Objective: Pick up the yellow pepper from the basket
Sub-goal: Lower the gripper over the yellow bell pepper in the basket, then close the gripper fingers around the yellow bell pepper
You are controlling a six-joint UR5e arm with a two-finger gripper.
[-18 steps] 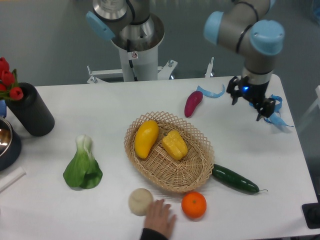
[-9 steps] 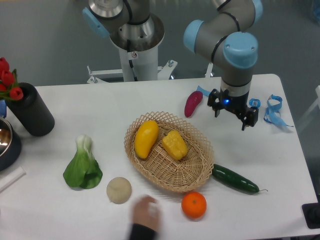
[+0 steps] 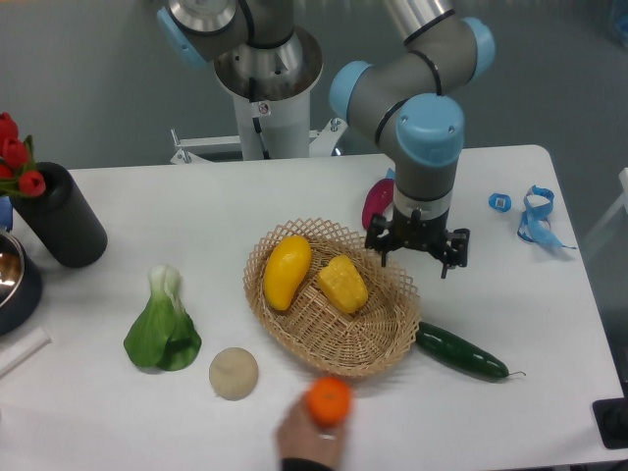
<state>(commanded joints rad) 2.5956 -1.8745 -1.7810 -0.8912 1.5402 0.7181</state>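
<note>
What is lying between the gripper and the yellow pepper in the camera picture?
Only the basket's lattice rim and a bit of its woven floor. The gripper hangs by the right rim; the yellow pepper lies inside, left of it.

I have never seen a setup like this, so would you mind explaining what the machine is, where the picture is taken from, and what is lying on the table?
This is one picture from a fixed camera looking down at a white table. The grey and blue machine is a robot arm; its pincer hangs by the basket's right rim, holding nothing. It is open. In the basket lie a yellow pepper and a longer yellow fruit. Around it are a leafy green, a pale round ball, a cucumber, a purple vegetable and blue straps. A person's hand holds an orange at the front.
</note>
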